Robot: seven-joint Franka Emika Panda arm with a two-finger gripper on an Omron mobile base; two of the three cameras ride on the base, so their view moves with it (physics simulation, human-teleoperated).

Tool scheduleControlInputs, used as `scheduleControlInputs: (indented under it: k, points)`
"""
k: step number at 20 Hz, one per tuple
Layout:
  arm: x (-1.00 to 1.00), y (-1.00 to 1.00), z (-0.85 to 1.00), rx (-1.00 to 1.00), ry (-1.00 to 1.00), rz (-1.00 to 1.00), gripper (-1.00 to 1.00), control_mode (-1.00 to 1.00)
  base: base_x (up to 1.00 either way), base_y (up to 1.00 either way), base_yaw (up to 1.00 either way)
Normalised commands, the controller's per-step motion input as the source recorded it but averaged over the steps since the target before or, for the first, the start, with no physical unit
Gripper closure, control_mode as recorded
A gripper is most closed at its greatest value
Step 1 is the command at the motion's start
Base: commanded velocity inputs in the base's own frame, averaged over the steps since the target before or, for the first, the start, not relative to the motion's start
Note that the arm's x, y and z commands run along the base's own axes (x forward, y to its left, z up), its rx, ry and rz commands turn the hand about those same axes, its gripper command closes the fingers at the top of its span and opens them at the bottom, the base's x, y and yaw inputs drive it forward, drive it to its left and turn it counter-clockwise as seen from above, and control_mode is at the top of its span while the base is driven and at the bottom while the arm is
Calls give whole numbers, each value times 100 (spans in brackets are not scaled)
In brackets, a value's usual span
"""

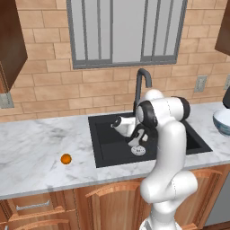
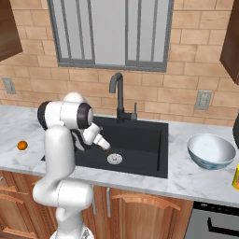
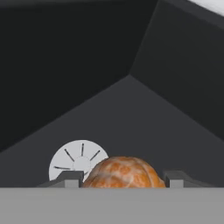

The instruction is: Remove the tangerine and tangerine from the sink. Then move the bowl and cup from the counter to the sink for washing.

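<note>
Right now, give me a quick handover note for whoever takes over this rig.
Gripper: low in the sink, one finger on each side of the duller tangerine; can't tell whether it is gripped.
Bright tangerine: already out, on the counter left of the sink.
Bowl and cup: on the counter right of the sink.
Left: lift out this tangerine, then move the bowl and cup into the sink.

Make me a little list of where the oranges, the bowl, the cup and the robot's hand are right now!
tangerine on counter: left of the sink
tangerine in sink: between the fingertips, beside the drain
gripper: down in the sink, closed around that fruit
bowl: on the counter, right of the sink
cup: at the right edge, past the bowl
</note>
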Motion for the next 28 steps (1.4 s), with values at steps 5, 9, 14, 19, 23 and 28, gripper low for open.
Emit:
scheduleControlInputs:
  k: [5, 9, 14, 19, 23, 28]
  points:
    - [0, 10, 31, 0, 0, 0, 100, -100, 0, 0, 0]
    - [-4, 5, 32, 0, 0, 0, 100, -100, 0, 0, 0]
    - [-10, 7, 32, 0, 0, 0, 100, -100, 0, 0, 0]
    - [-11, 11, 33, 0, 0, 0, 100, -100, 0, 0, 0]
    - [-3, 11, 34, 0, 0, 0, 100, -100, 0, 0, 0]
    - [-3, 9, 35, 0, 0, 1, 100, -100, 0, 0, 0]
